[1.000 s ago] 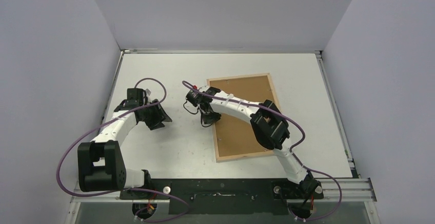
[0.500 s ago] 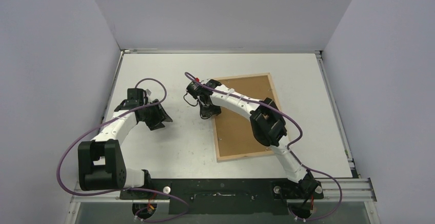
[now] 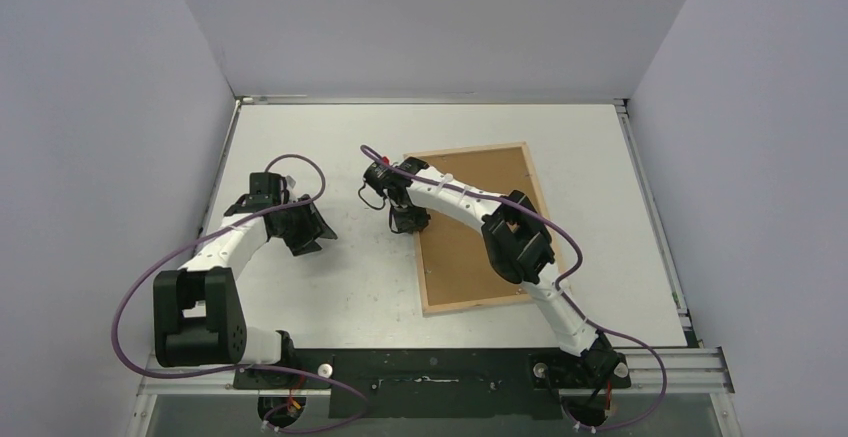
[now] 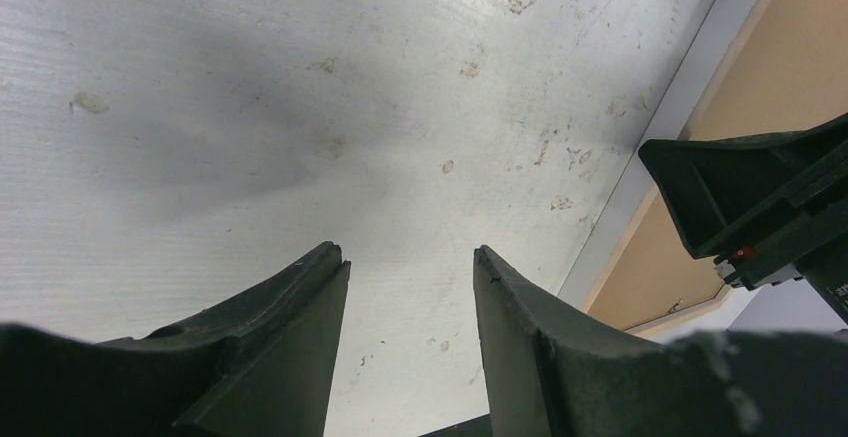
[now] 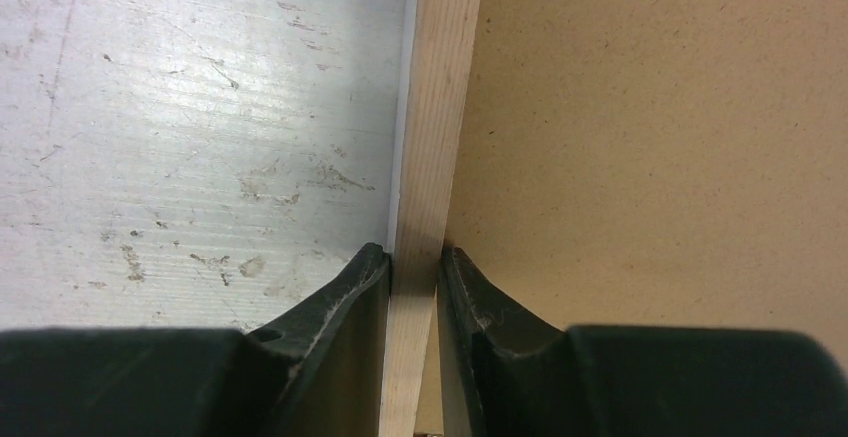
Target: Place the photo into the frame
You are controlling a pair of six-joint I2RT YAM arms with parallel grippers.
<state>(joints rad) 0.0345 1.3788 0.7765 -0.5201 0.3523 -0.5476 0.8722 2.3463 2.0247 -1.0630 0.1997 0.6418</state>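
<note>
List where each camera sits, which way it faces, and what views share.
Top external: fixed above, behind the robot; looks down on table, frame, left arm, right arm.
Left wrist: on left arm; faces down at table past open left fingers; right fingers at right.
Right wrist: on right arm; faces down; right fingers pinch the frame's rail.
Shared: all show the frame.

I see a white bench (image 3: pixel 330 287) boxed in by three plain, pale lilac-grey walls (image 3: pixel 430 17) at left, back and right. The light is even and the shadows soft. Up close, the bench top looks scuffed and stained. A black rail (image 3: pixel 450 362) runs along its near edge.
</note>
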